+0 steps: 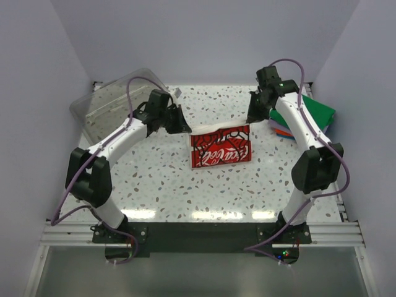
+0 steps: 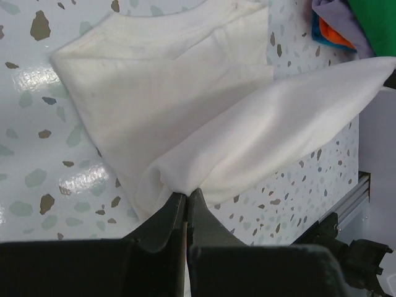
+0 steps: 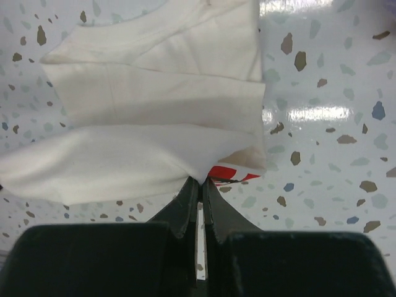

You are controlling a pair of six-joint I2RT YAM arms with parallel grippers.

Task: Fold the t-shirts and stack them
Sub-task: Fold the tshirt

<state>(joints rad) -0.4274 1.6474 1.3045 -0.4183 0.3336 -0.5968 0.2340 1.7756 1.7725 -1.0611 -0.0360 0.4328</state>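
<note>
I have two grippers at work, and both are closed on the same shirt. My left gripper (image 1: 182, 126) has its fingers pressed together on a pinch of the cream-white t-shirt (image 2: 167, 111) at the left end of its far edge. My right gripper (image 1: 253, 116) nips the right end of that edge in the same way, jaws tight with only cloth between them. Between my two grips the white edge is lifted off the table (image 1: 154, 185) and stretched in a band from one side to the other. Below it the rest of the shirt lies on the middle of the table, a little nearer the far edge than the near one. From above, the one red print (image 1: 218, 154) with white script faces up on the part that lies flat. From my wrists I see plain cream cloth in folded layers, with a sliver of red by my right fingertips.

That makes one shirt in hand. By the right edge of the table, toward the far right corner and partly under my right arm, sits one stack (image 1: 322, 117) of folded shirts. I count four colours in it: green (image 2: 377, 25) on top, with lavender (image 2: 331, 12), orange (image 2: 339, 38) and blue (image 2: 318, 30) showing as strips at its side. One clear plastic tub (image 1: 114, 105) rests at the far left corner, well apart from the shirts
</note>
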